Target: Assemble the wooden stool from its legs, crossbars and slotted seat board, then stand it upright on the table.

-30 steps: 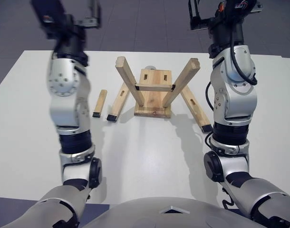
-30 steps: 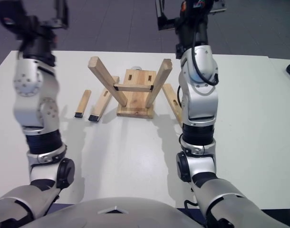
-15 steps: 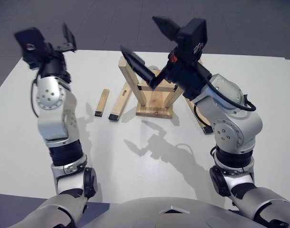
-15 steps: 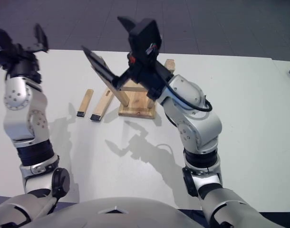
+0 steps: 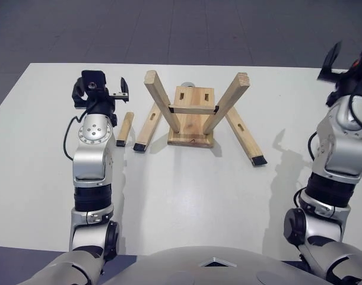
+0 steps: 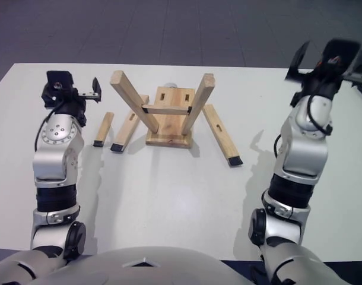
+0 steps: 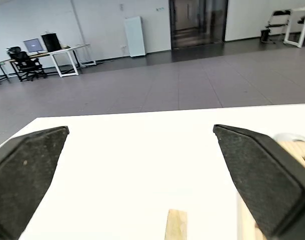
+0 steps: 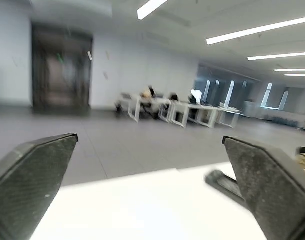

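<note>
Two legs (image 5: pixel 162 101) bridged by fitted crossbar (image 5: pixel 193 110), standing up from slotted seat board (image 5: pixel 191 129) on white worktop (image 5: pixel 187 196), upper centre. First loose leg (image 5: pixel 148 127) just left, second loose leg (image 5: pixel 245 136) right. Short crossbar (image 5: pixel 125 129) near left claw (image 7: pixel 141 129), fingers spread. At upper right, right claw (image 8: pixel 150 137), likewise spread wide.

The white surface (image 5: pixel 181 196) is lit brightly and evenly from overhead, and some glare is thrown back from it. Only soft, pale shadows are cast by the upturned stool (image 5: pixel 193 110), lying close against its base. The floor (image 5: pixel 187 29) beyond is left dark by comparison. In the right wrist view, ceiling light strips (image 8: pixel 262 31) are burnt out to pure white and the hall behind is smeared by blur. The right gripper (image 6: pixel 329 59) is rendered blurred in the head views.
</note>
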You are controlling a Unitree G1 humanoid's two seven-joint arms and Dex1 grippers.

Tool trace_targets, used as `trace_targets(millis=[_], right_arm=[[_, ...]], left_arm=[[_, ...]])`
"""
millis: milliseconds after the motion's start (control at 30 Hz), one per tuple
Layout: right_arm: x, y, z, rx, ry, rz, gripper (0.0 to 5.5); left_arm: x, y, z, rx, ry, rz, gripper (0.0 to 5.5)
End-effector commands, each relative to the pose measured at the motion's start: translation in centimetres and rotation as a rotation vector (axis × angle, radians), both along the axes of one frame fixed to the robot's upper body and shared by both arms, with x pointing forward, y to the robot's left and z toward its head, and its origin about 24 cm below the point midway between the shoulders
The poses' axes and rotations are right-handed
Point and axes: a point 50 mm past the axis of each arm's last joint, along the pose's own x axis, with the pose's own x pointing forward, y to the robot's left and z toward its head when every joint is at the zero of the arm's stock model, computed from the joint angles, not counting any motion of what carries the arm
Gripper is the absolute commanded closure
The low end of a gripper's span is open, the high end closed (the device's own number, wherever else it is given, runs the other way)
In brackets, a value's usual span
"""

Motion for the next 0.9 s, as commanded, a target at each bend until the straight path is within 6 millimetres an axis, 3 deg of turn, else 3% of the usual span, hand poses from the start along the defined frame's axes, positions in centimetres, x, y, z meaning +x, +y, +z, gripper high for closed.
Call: trace_targets(millis=[33,133,200,300,433,533,633,733,800,833,900], right_arm=[[0.4,5.0,-3.3,-0.019,0.14,0.23,0.1],[-0.7,11.3,-5.1,-0.007,0.198,0.565,0.1],[-1.7,13.4,-5.3,0.005,0.196,0.673,0.1],[-1.8,13.0,-5.4,0.02,0.199,0.625,0.1],[-0.9,11.0,-5.7,0.03,0.219,0.467,0.1],[-0.5,8.5,-6.1,0.05,0.253,0.265,0.1],[-1.3,4.4,-6.9,0.081,0.298,-0.014,0.1],[-1.7,2.8,-7.4,0.138,0.32,-0.089,0.1],[-1.1,4.2,-7.0,0.172,0.288,0.034,0.1],[-0.8,5.5,-6.6,0.168,0.267,0.141,0.1],[-0.9,10.2,-4.7,0.106,0.174,0.474,0.1]], left_arm=[[-1.0,-1.9,0.6,0.034,-0.011,-0.084,0.14],[-1.3,-5.1,0.6,0.027,-0.013,-0.197,0.14],[-1.5,-7.2,0.7,0.017,-0.017,-0.267,0.14],[-1.8,-9.2,0.4,-0.004,-0.002,-0.324,0.14],[-1.4,-9.9,-0.9,-0.017,0.057,-0.318,0.14],[-1.1,-7.5,-2.1,-0.077,0.114,-0.137,0.14],[-1.4,-2.2,-2.8,-0.131,0.139,0.165,0.14],[-1.8,0.9,-2.2,-0.172,0.099,0.313,0.14],[-1.3,-0.8,-0.2,-0.139,0.0,0.144,0.14],[-1.1,-2.6,0.5,-0.113,-0.029,0.004,0.14],[-1.9,-8.0,1.0,-0.042,-0.045,-0.382,0.14]])
